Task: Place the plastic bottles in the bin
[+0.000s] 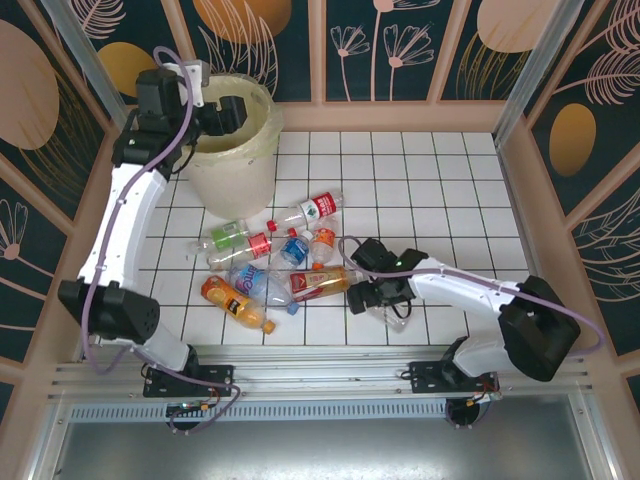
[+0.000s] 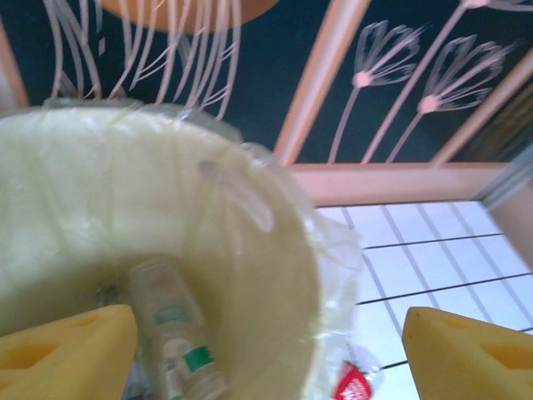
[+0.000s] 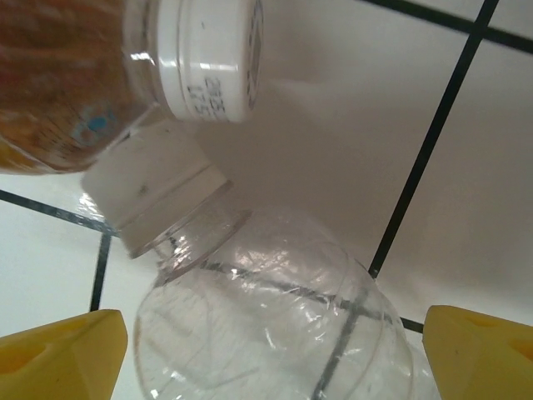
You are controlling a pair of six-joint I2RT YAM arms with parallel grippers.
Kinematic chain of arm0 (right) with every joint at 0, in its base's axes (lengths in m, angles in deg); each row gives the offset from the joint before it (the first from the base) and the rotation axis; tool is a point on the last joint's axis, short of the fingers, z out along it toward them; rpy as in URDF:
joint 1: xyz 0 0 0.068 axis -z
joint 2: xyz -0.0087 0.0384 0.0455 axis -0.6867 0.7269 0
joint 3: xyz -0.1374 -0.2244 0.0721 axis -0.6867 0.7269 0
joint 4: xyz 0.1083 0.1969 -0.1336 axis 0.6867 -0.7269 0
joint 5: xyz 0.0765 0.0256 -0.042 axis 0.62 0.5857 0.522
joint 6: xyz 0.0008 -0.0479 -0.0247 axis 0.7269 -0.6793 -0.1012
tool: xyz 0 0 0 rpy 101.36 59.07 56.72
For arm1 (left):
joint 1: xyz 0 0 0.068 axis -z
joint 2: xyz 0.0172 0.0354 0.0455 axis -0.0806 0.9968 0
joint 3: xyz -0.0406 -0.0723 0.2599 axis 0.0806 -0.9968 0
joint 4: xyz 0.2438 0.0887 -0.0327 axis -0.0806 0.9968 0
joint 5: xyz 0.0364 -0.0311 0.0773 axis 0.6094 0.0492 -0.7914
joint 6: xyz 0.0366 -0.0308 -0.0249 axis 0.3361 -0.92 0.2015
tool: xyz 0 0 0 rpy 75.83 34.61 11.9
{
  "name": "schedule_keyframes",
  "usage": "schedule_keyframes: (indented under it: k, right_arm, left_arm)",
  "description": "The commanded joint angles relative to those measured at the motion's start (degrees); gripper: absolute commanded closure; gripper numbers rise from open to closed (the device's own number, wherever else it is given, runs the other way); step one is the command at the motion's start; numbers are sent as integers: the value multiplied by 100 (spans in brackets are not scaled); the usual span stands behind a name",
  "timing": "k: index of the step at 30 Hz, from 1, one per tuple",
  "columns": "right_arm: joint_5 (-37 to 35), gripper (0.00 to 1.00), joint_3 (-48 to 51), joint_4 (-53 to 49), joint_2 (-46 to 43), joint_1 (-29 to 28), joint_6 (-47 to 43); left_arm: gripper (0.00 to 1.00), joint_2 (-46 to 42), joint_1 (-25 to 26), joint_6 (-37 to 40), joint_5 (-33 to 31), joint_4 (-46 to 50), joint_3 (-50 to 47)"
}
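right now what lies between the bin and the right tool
A heap of plastic bottles on the tiled table, between bin and right tool, in the top view.

A white tiled tabletop with dark grid lines sits inside a booth. The walls are dark navy panels printed with pale flower outlines and orange-tan discs, and light wooden frame strips divide them. A silver metal rail runs along the near edge, with a grey slotted strip just below it.
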Motion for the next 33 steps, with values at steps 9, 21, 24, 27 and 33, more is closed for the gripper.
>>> schedule_keyframes:
  k: [9, 21, 24, 27, 33]
  right_arm:
    - [-487, 20, -95, -370, 575, -297, 278]
    - [-807, 41, -104, -262, 278, 93, 538]
    - [-708, 45, -47, -117, -28, 412, 565]
    - [-611, 47, -41, -45, -362, 767, 532]
    - [-260, 46, -130, 462, -1253, 1547, 401]
  left_arm:
    - [7, -1182, 943, -598, 1510, -1643, -1511]
    - [7, -1677, 1809, -1004, 1717, -2799, -3051]
    - [7, -1864, 1944, -1323, 2080, -3727, -3653]
    - [7, -1924, 2118, -1538, 2131, -4220, -3974]
    - [7, -1764, 2520, -1768, 2187, -4742, -4364]
